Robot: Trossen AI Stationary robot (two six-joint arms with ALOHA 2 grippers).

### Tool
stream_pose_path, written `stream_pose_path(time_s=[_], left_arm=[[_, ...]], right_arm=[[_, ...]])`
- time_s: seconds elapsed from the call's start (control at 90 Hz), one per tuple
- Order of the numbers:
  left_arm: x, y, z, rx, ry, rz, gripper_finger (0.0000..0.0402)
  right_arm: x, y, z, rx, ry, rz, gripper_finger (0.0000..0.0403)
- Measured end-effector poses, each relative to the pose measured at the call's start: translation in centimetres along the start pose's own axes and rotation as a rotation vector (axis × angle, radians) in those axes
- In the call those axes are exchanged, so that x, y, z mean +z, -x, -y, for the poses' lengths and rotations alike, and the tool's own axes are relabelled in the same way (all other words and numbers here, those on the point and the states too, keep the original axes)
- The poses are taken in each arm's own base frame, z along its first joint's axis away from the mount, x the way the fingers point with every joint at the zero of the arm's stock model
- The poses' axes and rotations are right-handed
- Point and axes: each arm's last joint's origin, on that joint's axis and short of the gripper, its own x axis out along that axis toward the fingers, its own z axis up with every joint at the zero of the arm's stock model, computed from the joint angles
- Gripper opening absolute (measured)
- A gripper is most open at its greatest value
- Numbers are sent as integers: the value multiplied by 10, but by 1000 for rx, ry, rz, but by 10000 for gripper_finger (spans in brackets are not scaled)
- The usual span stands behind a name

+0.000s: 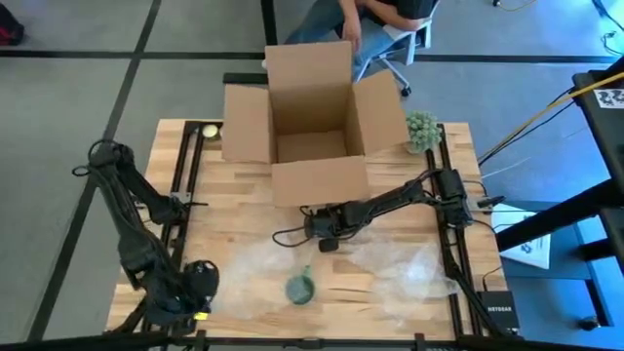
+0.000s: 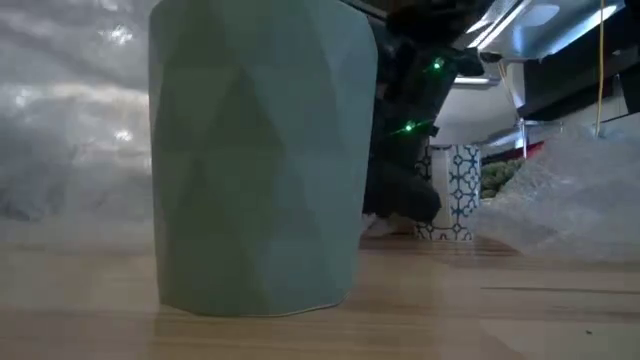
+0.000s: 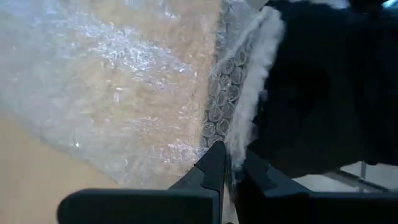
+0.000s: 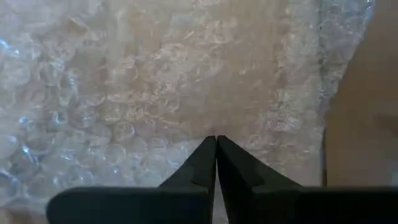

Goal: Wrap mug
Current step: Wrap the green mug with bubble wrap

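On the table's near edge, centre: mug (image 1: 300,289), green, faceted, sitting on bare wood between the pieces of bubble wrap (image 1: 409,275); the low view shows it upright, bare, nothing folded over it.
Wrap: two clear sheets as far as I can tell, one left and one right of the mug, crumpled higher on the right side.
Left gripper (image 1: 200,283): low at the near left corner, at the left sheet's left edge; in its wrist view the fingers (image 3: 211,167) are pressed together with the wrap's edge running between the tips, looks like a pinch on the film.
Right gripper (image 1: 322,232): arm stretched to mid-table, just behind the mug; fingers pressed together, tips down on the wrap, can't tell if any film is caught.
Box (image 1: 310,115): open, at the far side, well apart from the mug.
Risk 1: pulling the sheet from the left could drag or tip the mug, since it sits close to that film.
Risk 2: thin film may slip out of a shallow pinch.
Risk 3: right arm sweeping low could knock the mug.
Count: 1 mug, 2 sheets, 1 box, 2 grippers.
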Motion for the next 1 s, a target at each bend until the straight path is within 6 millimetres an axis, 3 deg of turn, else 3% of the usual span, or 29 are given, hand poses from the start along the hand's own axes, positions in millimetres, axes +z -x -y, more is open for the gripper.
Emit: stream_pose_path(time_s=[0.256, 0.411, 0.556, 0.756, 0.844, 1.0], left_arm=[[0, -22, 12, -52, 119, 6, 49], [-4, -27, 19, -111, 181, -108, 98], [-1, -7, 30, -288, 220, -117, 127], [-4, 41, 41, -368, 145, 204, 132], [-11, 41, 38, -309, 92, 274, 132], [-14, 20, 24, -192, 177, 203, 132]], right_arm=[[2, 0, 0, 9, -23, 18, 1], [2, 0, -1, 15, -28, 21, 1], [2, 0, -1, 17, -28, 21, 1], [2, 0, -1, 20, -28, 22, 1], [2, 1, -1, 34, -28, 23, 1], [3, 1, -2, 42, -29, 25, 1]])
